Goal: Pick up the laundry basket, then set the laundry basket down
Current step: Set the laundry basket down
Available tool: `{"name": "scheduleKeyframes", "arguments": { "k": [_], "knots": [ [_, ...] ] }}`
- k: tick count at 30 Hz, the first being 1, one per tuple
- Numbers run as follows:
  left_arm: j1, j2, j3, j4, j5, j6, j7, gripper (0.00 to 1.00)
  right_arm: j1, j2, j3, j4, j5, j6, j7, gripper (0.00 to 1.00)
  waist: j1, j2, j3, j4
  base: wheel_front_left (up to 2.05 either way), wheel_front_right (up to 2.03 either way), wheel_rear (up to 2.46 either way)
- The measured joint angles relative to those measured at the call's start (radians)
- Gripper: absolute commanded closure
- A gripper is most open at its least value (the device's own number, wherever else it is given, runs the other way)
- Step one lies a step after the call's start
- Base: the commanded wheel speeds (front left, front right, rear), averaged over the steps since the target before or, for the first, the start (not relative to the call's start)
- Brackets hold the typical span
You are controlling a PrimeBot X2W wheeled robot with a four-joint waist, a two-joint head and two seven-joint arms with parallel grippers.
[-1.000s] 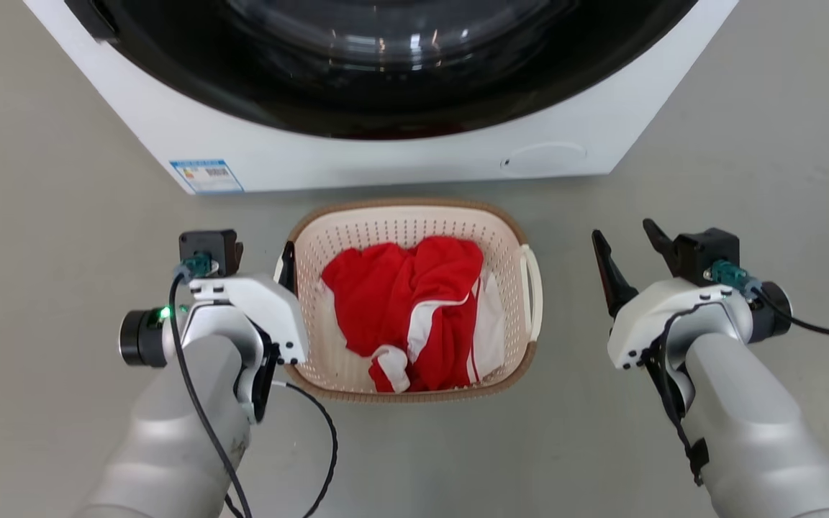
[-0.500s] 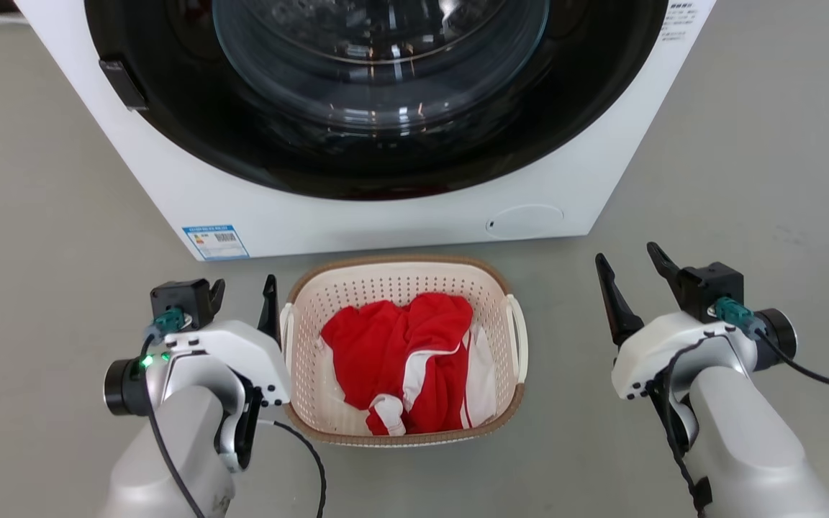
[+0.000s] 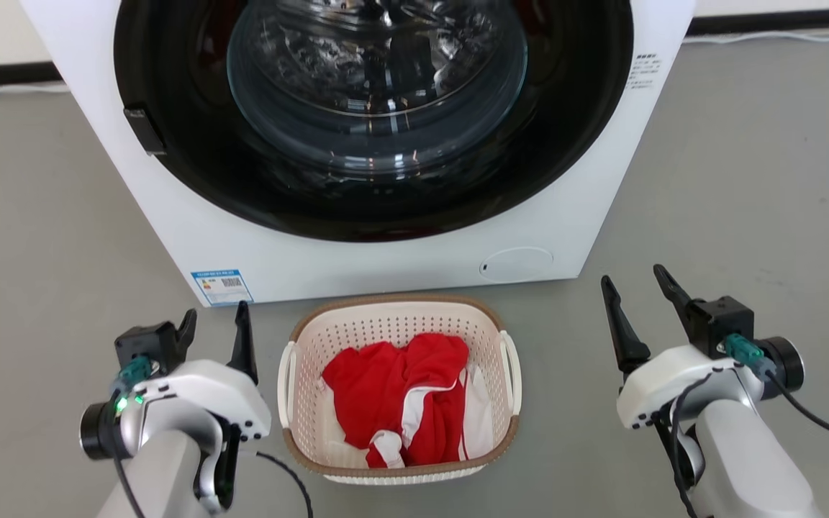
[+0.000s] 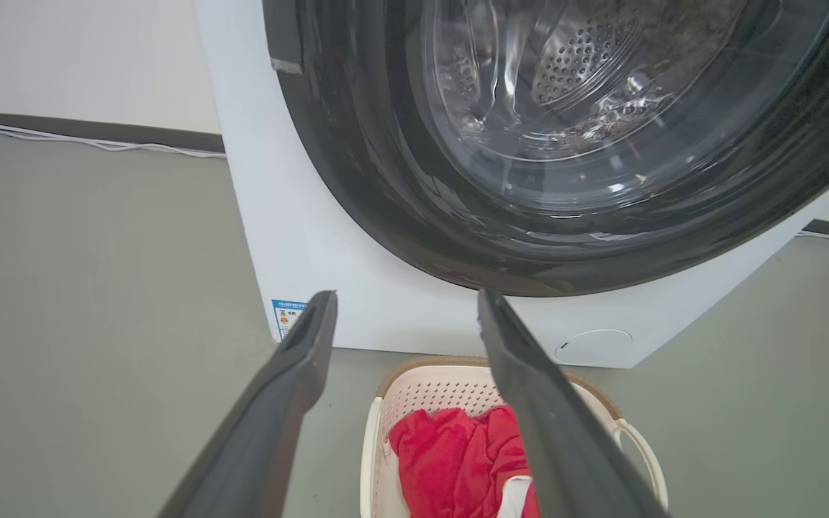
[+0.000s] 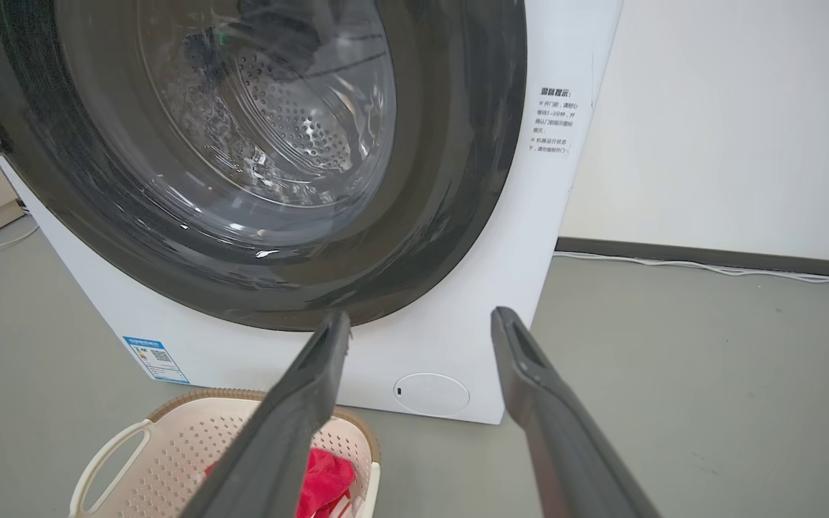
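Two grippers flank the small cream-white perforated plastic laundry basket (image 3: 393, 302) with a brown rim, on grey floor (image 3: 745, 180) at lower centre of the head view, before a white front-loading washer (image 3: 386, 266). Both the left gripper (image 3: 214, 313) and the right gripper (image 3: 632, 277) have their fingers apart, touching nothing. Red-and-white cloth (image 3: 386, 388) lies inside, perhaps one garment.

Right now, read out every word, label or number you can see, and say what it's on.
"温馨提示": heading of the printed notice on the washer, right side of its front; the smaller lines under it are too small to read.
Blue sticker, low on the washer's front at its left: print and code too small to read.
Laundry basket: no text.
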Motion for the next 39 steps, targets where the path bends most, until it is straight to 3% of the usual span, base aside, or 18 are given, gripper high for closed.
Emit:
{"name": "scheduleKeyframes", "arguments": {
  "k": [24,39],
  "knots": [
    [0.262,-0.049,0.259,-0.221,0.108,-0.060,0.000,0.00,0.217,-0.001,-0.030,-0.180,0.000,0.000,0.000,0.00,0.0000,0.0000,-0.115,-0.035,0.00,0.00,0.00],
    [0.346,-0.091,0.335,-0.282,0.148,-0.086,-0.002,0.00,0.314,0.002,-0.033,-0.266,0.000,0.000,0.000,0.00,0.0000,0.0000,-0.153,-0.045,0.00,0.00,0.00]
  ]
}}
